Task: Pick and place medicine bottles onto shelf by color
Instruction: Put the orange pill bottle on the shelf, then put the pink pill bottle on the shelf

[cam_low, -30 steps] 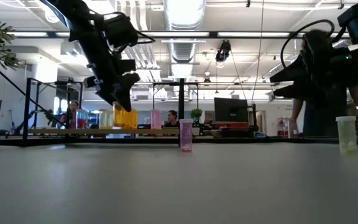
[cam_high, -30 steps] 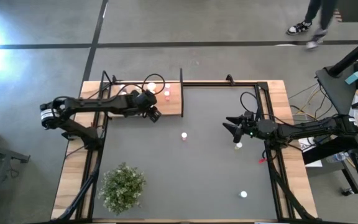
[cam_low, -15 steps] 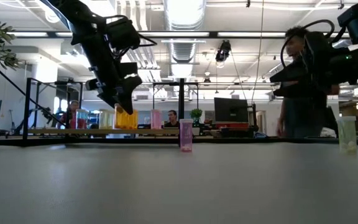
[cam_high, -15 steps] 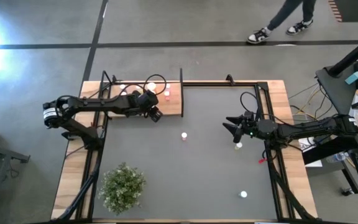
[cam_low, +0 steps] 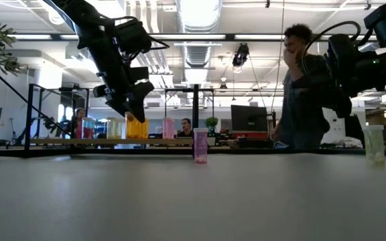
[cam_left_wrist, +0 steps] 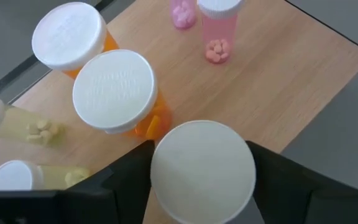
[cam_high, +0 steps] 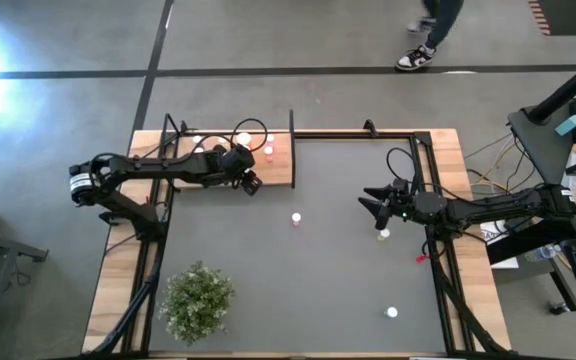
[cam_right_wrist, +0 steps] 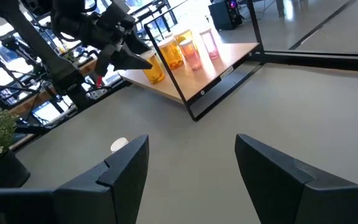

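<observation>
Orange-bodied bottle (cam_left_wrist: pixel 202 169) under a flat white cap, positioned at the front edge of the shelf (cam_left_wrist: pixel 278 93), directly beneath the left gripper (cam_high: pixel 250 184). Placed there to join two more orange bottles (cam_left_wrist: pixel 114 90) – colour grouping as the task demands. Gripped or just freed: cannot tell.

Pink bottles (cam_left_wrist: pixel 219 31) kept apart toward the shelf's far side; pale bottles (cam_left_wrist: pixel 17 124) with yellowish tablets standing beside the orange group.

Shelf surface: light wood, fine straight grain, flat, edged by thin black rods. Bottle bodies: translucent plastic cylinders, tablets visible inside. Caps: matte white discs, wider than the bodies.

Right gripper (cam_high: pixel 371 203) hovering over the dark grey tabletop (cam_high: pixel 338 280), fingers spread, nothing between them – judged a waiting pose close to the nearest white bottle (cam_high: pixel 383 234).

Left to sort on the tabletop: that white bottle, a pink bottle (cam_high: pixel 295 217) upright near the centre, another white bottle (cam_high: pixel 392 312) near the front edge.
</observation>
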`<action>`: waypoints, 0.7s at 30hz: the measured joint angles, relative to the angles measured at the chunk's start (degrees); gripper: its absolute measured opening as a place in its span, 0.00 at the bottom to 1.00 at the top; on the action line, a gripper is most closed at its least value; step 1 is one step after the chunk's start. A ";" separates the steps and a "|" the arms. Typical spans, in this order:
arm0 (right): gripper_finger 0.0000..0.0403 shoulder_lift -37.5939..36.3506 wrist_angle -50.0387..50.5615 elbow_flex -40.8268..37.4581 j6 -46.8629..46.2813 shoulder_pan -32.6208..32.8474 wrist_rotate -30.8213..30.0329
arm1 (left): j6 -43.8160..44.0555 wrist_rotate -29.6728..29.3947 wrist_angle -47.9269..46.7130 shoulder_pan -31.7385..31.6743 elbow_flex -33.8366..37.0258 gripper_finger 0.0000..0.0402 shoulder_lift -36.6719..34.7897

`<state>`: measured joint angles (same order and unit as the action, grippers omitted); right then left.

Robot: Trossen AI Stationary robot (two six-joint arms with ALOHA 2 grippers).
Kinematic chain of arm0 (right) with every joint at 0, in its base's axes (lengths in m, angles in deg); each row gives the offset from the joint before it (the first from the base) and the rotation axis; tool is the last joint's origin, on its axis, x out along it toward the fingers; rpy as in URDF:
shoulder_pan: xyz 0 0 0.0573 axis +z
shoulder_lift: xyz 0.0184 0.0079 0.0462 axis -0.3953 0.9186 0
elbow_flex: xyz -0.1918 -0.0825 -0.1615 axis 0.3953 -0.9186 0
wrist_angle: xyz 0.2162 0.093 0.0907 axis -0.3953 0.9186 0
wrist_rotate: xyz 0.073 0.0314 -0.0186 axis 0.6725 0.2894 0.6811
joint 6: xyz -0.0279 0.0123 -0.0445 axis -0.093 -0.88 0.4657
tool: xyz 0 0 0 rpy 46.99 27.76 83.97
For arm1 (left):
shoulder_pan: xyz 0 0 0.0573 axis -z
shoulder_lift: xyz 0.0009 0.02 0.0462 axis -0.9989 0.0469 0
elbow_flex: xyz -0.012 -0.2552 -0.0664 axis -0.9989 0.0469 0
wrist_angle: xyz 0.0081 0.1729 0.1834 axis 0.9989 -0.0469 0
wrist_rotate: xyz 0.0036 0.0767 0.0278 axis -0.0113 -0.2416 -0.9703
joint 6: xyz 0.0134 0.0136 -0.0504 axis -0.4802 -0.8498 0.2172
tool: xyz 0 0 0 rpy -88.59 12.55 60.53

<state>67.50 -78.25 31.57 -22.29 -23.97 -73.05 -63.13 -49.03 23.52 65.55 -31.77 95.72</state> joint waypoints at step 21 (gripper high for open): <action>0.57 0.00 0.00 0.00 0.00 0.00 0.00 | -9.30 -0.68 0.02 1.79 -4.54 0.61 -4.00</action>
<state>67.50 -78.24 31.57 -22.29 -23.97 -73.05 -72.43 -49.71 23.54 67.34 -36.31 91.73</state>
